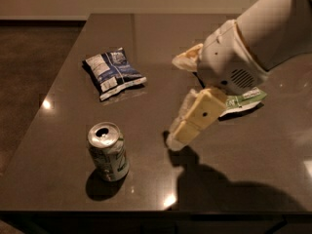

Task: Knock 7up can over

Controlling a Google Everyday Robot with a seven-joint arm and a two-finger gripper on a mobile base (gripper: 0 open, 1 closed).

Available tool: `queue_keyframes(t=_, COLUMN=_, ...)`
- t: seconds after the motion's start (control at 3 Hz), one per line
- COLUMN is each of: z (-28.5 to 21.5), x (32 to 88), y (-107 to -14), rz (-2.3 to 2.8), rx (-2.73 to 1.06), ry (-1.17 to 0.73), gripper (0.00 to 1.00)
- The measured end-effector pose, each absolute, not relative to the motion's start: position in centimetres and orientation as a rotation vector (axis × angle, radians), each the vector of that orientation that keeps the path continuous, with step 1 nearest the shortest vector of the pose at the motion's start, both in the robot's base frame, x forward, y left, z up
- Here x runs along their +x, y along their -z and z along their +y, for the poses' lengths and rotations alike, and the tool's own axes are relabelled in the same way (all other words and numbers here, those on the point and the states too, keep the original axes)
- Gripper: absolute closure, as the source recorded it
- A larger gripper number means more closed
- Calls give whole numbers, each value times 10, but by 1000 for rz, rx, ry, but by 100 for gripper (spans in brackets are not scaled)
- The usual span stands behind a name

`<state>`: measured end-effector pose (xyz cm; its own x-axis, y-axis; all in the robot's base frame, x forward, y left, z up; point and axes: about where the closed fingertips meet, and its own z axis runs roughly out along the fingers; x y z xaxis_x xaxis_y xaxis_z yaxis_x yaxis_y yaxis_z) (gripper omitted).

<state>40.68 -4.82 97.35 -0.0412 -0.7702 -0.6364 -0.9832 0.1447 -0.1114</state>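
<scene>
The 7up can [107,151] stands upright near the front left of the dark table [161,38], silver top with its opening facing up, pale green and white label. My gripper [179,136] hangs from the white arm coming in from the upper right. Its cream fingers point down and left, with the tips well above the table to the right of the can, about a can's width away. It holds nothing that I can see.
A flat blue chip bag [113,72] lies behind the can. A flat green chip bag [243,98] lies at the right, mostly hidden behind my arm. The table's front edge runs just below the can.
</scene>
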Motion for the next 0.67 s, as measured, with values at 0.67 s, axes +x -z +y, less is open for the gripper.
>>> queue_keyframes(t=0.67, z=14, x=384, y=-922, rz=1782, rx=-1742, ry=-634, gripper=0)
